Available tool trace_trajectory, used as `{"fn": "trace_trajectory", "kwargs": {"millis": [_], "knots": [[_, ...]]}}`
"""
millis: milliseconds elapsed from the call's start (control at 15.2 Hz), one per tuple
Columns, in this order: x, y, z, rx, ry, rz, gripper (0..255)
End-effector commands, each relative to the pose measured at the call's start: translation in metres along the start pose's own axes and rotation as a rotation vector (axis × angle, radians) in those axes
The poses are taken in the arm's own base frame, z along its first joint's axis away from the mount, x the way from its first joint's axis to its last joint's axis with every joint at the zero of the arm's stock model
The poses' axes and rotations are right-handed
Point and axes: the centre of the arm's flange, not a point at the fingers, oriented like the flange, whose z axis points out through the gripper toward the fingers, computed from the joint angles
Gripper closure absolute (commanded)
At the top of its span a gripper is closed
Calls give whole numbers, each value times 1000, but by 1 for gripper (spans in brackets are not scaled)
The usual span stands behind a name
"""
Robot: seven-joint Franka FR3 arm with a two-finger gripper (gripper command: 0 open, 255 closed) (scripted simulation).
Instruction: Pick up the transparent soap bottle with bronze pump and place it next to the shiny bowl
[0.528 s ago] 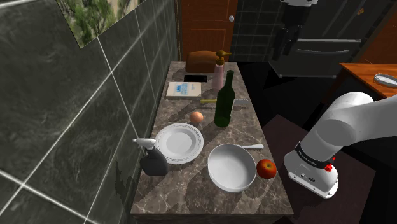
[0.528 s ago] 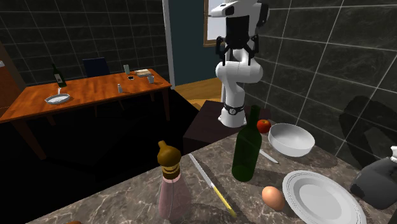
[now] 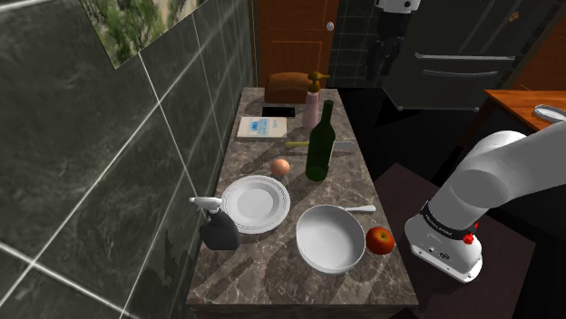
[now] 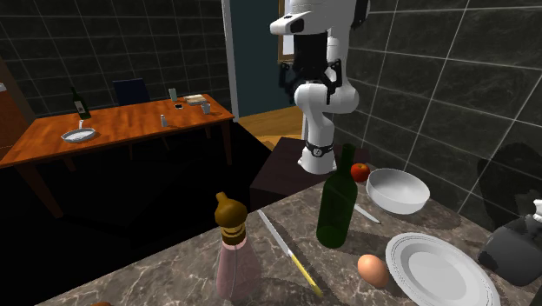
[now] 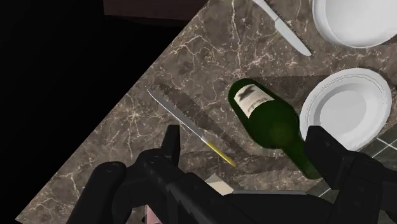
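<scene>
The soap bottle [image 3: 312, 105] has a pinkish clear body and a bronze pump. It stands upright at the far end of the marble counter [image 3: 272, 281], close up in the second exterior view [image 4: 235, 261]. The shiny white bowl [image 3: 330, 238] rests near the counter's front edge, beside a red apple [image 3: 379, 240], and its rim shows in the wrist view [image 5: 356, 25]. My gripper [image 3: 385, 56] hangs high in the air, beyond the counter's right edge in the shoulder view and level with the soap bottle. Seen from the wrist, the gripper [image 5: 251, 149] is open and holds nothing.
A green wine bottle [image 3: 318, 145] stands mid-counter between soap bottle and bowl. An egg [image 3: 280, 167], white plate [image 3: 257, 203], dark spray bottle [image 3: 218, 228], yellow-handled knife [image 5: 191, 127], butter knife [image 5: 280, 25] and book [image 3: 259, 128] also lie there. A tiled wall [image 3: 109, 172] borders one side.
The gripper has shifted toward the shoulder view's left, closer to the line of the soap bottle, still high up. Nothing on the counter has moved.
</scene>
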Motion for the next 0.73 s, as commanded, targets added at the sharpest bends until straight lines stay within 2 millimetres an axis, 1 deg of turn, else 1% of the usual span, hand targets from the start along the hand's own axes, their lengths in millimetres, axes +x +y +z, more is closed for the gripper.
{"fn": "trace_trajectory", "kwargs": {"millis": [0,660], "knots": [[24,7,6,-7,1,-4,0],[146,47,31,-39,1,-24,0]]}}
